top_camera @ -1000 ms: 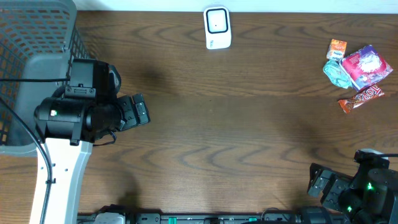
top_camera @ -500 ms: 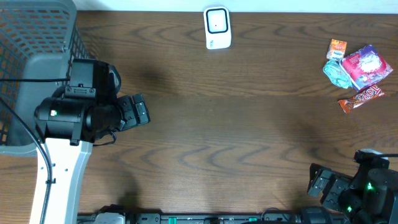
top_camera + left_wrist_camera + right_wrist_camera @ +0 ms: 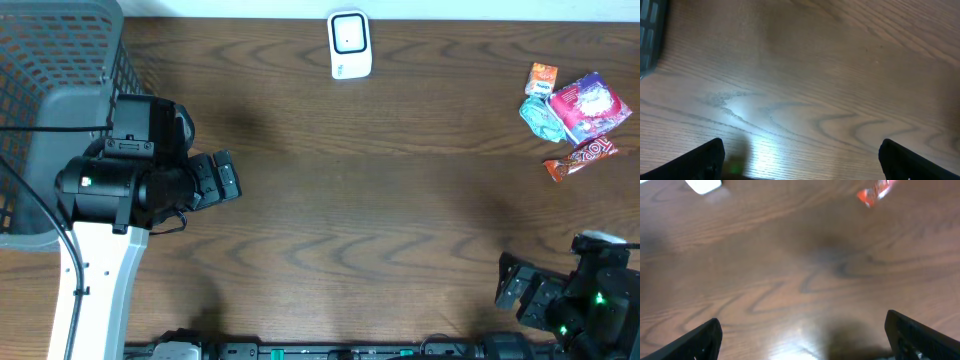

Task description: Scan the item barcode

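The snack packets lie clustered on the counter, well ahead and to the right of the right hand. That hand, fingers wide apart and empty, has shifted slightly since a moment ago. The left hand, also spread and empty, has not moved. The white scanner sits well ahead, to its right.

Overhead looks down; right wrist (low) shares scanner.
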Tool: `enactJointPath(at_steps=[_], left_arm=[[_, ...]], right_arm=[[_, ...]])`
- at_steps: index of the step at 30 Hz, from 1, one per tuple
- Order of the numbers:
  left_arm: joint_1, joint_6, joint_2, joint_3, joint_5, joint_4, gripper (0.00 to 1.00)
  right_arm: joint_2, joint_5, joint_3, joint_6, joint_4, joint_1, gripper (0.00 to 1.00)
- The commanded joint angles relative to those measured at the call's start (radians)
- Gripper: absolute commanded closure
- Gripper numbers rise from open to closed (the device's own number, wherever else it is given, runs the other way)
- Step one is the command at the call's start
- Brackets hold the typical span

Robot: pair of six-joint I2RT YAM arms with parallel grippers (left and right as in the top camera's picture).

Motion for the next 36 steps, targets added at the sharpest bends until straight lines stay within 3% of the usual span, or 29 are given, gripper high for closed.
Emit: enactJointPath(at_steps=[1,7,14,21,29,36], left_arm=[[0.004,0.017,0.000,0.000,0.002,-0.003,0.02],[0.004,0.017,0.000,0.000,0.002,-0.003,0.02],[0.004,0.017,0.000,0.000,0.002,-0.003,0.02],[0.004,0.017,0.000,0.000,0.002,-0.003,0.02],[0.004,0.017,0.000,0.000,0.002,-0.003,0.02],[0.004,0.017,0.000,0.000,0.002,-0.003,0.02]], right_arm=[[-0.004,-0.029,-0.003,-0.096,0.025,0.005,0.01],[-0.004,-0.035,-0.011,-0.123,0.054,0.006,0.01],[-0.024,-0.114,-0.012,-0.267,0.109,0.005,0.01],[-0.117,-0.148,-0.037,-0.280,0.163,0.005,0.01],[-0.257,-0.241,-0.200,-0.412,0.294,0.005,0.01],[-0.365,-0.256,-0.399,-0.421,0.467,0.006,0.01]])
